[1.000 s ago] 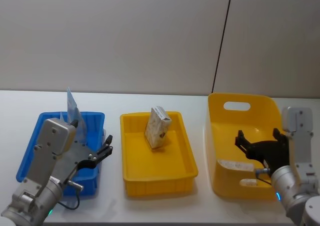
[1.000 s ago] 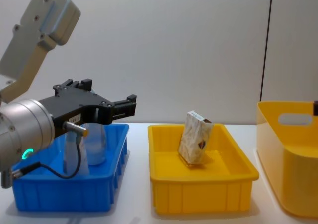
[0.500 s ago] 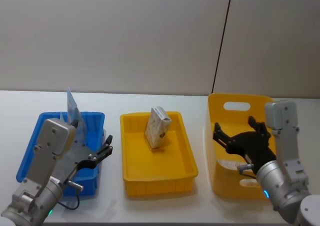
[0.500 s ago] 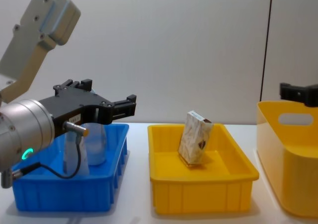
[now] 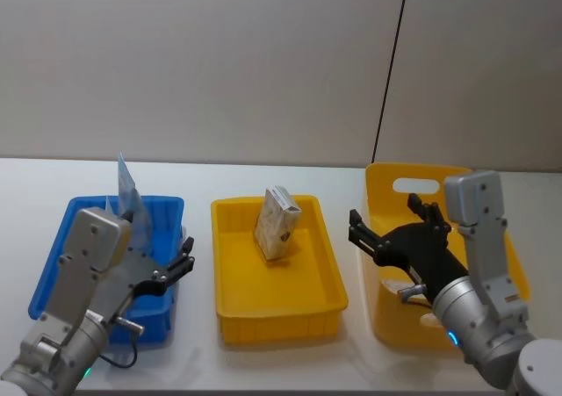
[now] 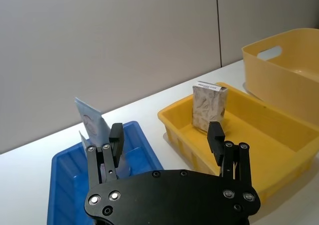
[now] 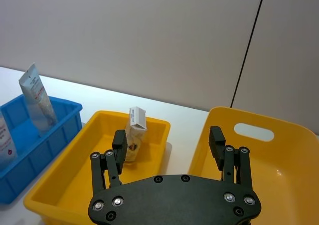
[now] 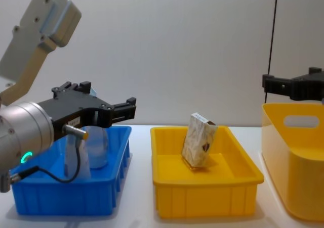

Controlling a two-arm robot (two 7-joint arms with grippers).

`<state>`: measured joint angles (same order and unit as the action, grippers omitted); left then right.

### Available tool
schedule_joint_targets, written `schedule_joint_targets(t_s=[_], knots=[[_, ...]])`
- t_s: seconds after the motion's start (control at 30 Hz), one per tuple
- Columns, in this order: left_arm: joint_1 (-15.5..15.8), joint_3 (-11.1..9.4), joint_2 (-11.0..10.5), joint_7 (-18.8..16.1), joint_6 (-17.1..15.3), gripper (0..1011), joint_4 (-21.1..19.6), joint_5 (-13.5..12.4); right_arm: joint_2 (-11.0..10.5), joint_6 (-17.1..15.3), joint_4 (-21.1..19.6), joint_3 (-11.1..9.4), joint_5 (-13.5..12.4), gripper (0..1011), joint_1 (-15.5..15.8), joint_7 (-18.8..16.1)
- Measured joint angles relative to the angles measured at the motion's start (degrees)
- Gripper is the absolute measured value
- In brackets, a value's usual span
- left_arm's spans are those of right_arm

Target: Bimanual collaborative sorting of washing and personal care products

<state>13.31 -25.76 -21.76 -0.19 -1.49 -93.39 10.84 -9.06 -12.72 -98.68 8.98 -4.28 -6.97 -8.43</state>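
Grey wall behind, white counter (image 5: 263, 172) below, bearing a tall yellow bin (image 5: 457, 173), a yellow tray (image 5: 281, 315) and a blue tray (image 5: 50, 262); the right gripper (image 5: 384, 217) hangs spread and empty over the bin's inner rim; the left gripper (image 5: 187, 254), likewise spread and empty, hovers at the blue tray's edge by the tubes (image 5: 128, 190); the carton (image 5: 277, 223) leans tilted in the yellow tray; a one-sided nudge would likely topple it, and both arms reaching there could clash.
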Motion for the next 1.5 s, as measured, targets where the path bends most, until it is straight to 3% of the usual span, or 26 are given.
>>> schedule_joint_targets(t_s=[0.8, 1.23, 1.5], knots=[[-0.5, 2.4, 3.0, -6.8, -8.7, 1001, 0.1, -2.7, -0.3, 0.9, -0.2, 0.8, -0.2, 1004, -0.2, -1.4], [1.0, 4.1, 4.8, -9.0, -10.3, 1001, 2.6, -3.4, -0.3, 1.0, -0.2, 0.9, -0.2, 1004, -0.2, -1.5], [2.0, 5.0, 5.8, -8.6, -10.3, 1001, 4.9, -2.9, -0.3, 1.1, -0.2, 0.9, -0.2, 1004, -0.2, -1.6]])
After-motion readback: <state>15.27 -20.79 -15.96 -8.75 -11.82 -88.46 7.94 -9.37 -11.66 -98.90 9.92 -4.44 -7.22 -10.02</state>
